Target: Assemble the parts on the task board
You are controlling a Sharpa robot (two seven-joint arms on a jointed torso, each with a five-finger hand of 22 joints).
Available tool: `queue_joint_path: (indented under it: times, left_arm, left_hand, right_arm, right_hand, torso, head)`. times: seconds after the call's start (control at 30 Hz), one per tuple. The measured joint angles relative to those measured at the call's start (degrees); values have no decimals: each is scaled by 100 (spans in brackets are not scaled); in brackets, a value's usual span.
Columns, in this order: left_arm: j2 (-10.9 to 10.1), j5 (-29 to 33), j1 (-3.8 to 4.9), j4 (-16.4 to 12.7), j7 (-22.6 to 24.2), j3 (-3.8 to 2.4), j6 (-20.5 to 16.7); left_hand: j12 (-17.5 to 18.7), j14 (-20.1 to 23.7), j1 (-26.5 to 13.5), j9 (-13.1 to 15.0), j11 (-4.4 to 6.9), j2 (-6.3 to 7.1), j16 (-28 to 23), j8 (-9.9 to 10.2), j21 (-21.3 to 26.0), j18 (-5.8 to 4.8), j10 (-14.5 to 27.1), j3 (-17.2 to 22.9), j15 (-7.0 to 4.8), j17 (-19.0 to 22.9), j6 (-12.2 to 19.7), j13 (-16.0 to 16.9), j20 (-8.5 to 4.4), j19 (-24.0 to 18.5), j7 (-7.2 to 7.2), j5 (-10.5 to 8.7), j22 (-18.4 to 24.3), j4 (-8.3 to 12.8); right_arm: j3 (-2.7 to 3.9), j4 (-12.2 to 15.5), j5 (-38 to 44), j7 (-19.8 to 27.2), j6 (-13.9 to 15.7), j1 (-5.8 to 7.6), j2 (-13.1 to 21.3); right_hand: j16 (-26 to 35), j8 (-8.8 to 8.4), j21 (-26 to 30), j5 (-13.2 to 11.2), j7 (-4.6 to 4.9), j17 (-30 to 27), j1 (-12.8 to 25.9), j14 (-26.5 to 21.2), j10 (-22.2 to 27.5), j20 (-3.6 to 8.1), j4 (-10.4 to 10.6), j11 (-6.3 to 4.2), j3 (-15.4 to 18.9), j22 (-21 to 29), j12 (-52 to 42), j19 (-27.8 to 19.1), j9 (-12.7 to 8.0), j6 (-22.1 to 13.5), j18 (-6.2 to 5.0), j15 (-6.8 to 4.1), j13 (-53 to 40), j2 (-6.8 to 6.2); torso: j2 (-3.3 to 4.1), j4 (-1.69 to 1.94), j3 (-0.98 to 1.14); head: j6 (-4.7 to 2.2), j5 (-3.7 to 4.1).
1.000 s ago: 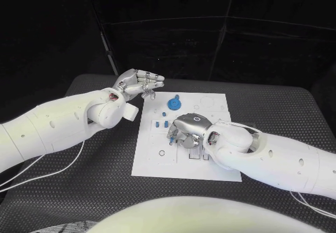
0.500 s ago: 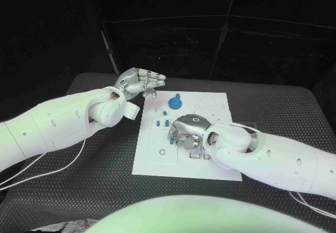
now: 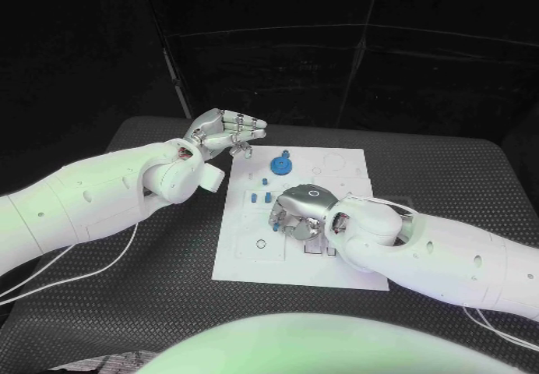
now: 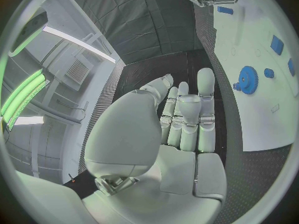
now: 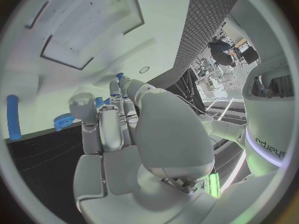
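Right hand (image 3: 301,209) hovers low over mid-board (image 3: 247,261), fingers curled, a small blue part (image 3: 276,220) seemingly pinched at its fingertips. Left hand (image 3: 225,131) sits part open and empty off the far corner. Risk: a tilted part jams or slips beside the gear (image 3: 281,164).

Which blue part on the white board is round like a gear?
The blue toothed gear at the white task board's far end; the other blue parts are small blocks and pegs.

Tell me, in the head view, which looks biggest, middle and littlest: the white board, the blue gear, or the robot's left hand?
1. Task board, by far the largest.
2. Left hand, fingers stretched out, holding nothing.
3. Blue gear, the smallest; it lies on the board's far part.
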State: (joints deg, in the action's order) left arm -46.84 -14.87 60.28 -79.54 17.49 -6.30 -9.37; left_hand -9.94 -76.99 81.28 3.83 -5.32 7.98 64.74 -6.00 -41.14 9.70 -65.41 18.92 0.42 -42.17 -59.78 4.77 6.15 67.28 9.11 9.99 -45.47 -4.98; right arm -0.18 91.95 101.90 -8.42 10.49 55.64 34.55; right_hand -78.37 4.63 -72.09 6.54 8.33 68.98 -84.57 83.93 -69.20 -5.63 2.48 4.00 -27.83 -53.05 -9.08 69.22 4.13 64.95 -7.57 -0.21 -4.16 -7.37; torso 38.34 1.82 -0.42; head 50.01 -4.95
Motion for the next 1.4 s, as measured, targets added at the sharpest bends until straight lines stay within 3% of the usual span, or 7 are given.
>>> queue_joint_path:
  times: [0.4, 0.6, 0.77, 1.0, 1.23, 1.33, 1.4]
  left_arm:
    - [3, 0, 0, 2, -11, 0, 18]
    - [-2, 1, 0, -2, -17, 0, 27]
    - [-16, 1, 0, -3, -25, 0, 36]
    - [-28, 1, 0, -3, -38, 0, 54]
    - [-43, 2, 0, 1, -53, 0, 71]
    - [-54, 2, 0, 2, -57, 0, 80]
    - [-61, 2, -1, 3, -60, 1, 84]
  left_hand:
    - [0, 0, 0, 0, 0, 0, 0, 0, 0, 0, 0, 0, 0, 9, 0, 1, 20, -20, 0, 0, 7, 0]
    - [0, 0, 0, 0, 0, 0, 0, 0, 0, 0, 0, 0, 0, 9, 0, 1, 20, -20, 0, 0, 7, 0]
    - [0, 0, 0, 0, 0, 0, 0, 0, 0, 0, 0, 0, 0, 9, 0, 1, 20, -20, 0, 0, 7, 0]
    - [0, 0, 0, 0, -21, 0, 0, 0, 0, 0, 21, 0, 0, 8, 0, -5, 20, -19, 0, 0, 6, 0]
    - [0, 0, 0, 0, -21, 0, 0, 0, 0, 0, 21, 0, 0, 8, 0, -4, 20, -19, 0, 0, 6, 0]
    - [0, 0, 0, 1, -21, 0, 0, 0, 0, 0, 21, 0, 0, 8, 0, -4, 19, -19, 0, 0, 6, 0]
    - [0, 0, 0, 1, -21, 0, 0, 0, 0, 0, 21, 0, 0, 8, 0, -4, 20, -19, 0, 0, 6, 0]
  right_arm:
    - [-7, -42, 112, -77, -174, 7, -70]
    - [-19, -68, 169, -147, -199, 11, -72]
    - [-26, -68, 177, -154, -174, 12, -68]
    - [-41, 24, 166, -138, -14, -33, 35]
    - [-39, 393, 121, -71, 341, -69, 422]
    - [25, 614, 82, -54, 484, -89, 711]
    - [194, 703, 40, -52, 551, -95, 890]
  right_hand:
    - [0, -29, 0, 0, 11, -39, 180, 0, 0, 0, -4, 0, 79, 67, 53, 0, 0, 11, 0, 0, 0, -29]
    - [68, -101, 206, 0, 136, -198, 396, 1, 530, -106, 47, 178, 225, 389, 302, -189, -45, -373, -1, 104, 32, -178]
    - [189, -101, 402, 0, 196, -443, 424, 0, 927, -198, 14, 286, 302, 690, 408, -366, -46, -586, -1, 146, 46, -192]
    - [216, -101, 444, 47, 196, -513, 444, 20, 1036, -195, -19, 317, 364, 779, 360, -403, -41, -645, 0, 166, 43, -173]
    - [216, -101, 469, 105, 167, -549, 467, 20, 1077, -215, -42, 275, 483, 830, 273, -423, -41, -796, -1, 166, 33, -196]
    - [216, -101, 484, 105, 155, -560, 467, 20, 1098, -215, -65, 254, 507, 834, 247, -422, -41, -808, -1, 165, 33, -196]
    - [216, -101, 491, 105, 129, -562, 467, 20, 1112, -215, -60, 269, 546, 838, 205, -422, -41, -834, 0, 166, 28, -196]
  torso:
    - [-4, -1, 0]
    - [-5, -1, -2]
    - [-8, 0, -2]
    - [-8, 0, 1]
    - [-8, -10, 7]
    - [-8, -13, 7]
    - [-8, -14, 7]
  head:
    - [0, 6]
    - [0, 14]
    - [1, 15]
    - [0, 15]
    - [0, 12]
    - [-5, 27]
    - [-16, 50]
